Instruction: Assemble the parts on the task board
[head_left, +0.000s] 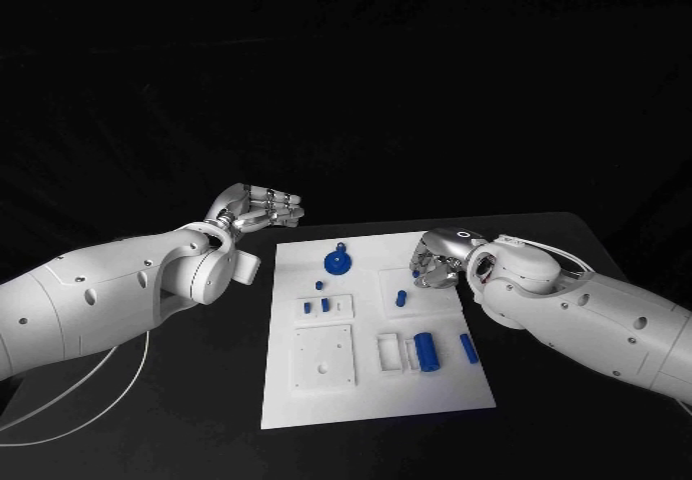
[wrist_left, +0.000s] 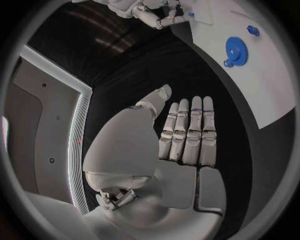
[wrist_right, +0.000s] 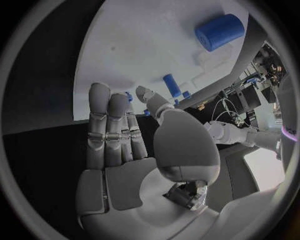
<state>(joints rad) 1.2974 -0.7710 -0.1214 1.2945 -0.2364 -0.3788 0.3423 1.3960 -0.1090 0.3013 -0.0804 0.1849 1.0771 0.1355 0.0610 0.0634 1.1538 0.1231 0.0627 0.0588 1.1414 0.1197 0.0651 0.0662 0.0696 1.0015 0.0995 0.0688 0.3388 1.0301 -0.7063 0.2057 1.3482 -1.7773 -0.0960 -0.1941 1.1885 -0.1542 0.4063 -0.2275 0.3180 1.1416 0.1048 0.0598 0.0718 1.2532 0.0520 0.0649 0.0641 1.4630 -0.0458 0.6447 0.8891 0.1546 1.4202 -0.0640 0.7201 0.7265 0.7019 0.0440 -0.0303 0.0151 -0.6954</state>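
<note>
My left hand (head_left: 260, 211) hovers off the task board (head_left: 447, 390), fingers straight, pressed side by side, holding nothing. My right hand (head_left: 437, 258) sits over the board's far right part; I cannot tell its grip. Blue gear (head_left: 336, 263) lies between

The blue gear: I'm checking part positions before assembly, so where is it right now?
In the head view the blue gear lies near the far edge of the task board, between the two hands and nearer the left hand.
</note>
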